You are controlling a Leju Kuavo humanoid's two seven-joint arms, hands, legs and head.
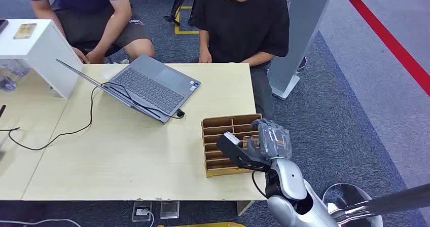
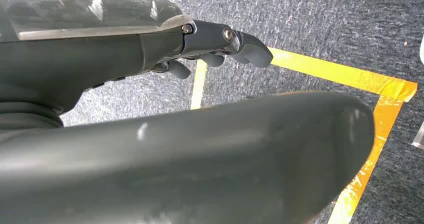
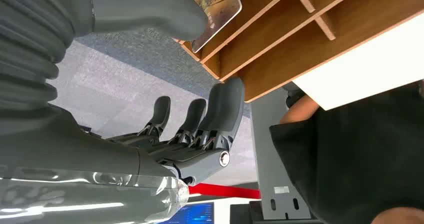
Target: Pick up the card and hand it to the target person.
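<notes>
A brown slotted card box (image 1: 223,167) stands at the table's near right corner. A picture card (image 3: 220,9) with rounded corners leans in one of the box's (image 3: 300,29) slots. My right hand (image 1: 272,140) is at the box's right side. Its thumb (image 3: 150,6) lies against the card, while its darker fingers (image 3: 222,109) stretch outside the box wall, apart from the thumb. The card stays in its slot. My left hand (image 2: 220,46) hangs over grey carpet, fingers loosely bent, holding nothing. A person in a black shirt (image 1: 243,19) sits at the table's far side.
An open grey laptop (image 1: 152,87) with a black cable (image 1: 76,130) lies mid-table. A white shelf (image 1: 43,47) at far left carries another card (image 1: 25,31). A second person in dark blue (image 1: 91,6) sits behind it. A grey stand (image 1: 299,34) rises right of the table.
</notes>
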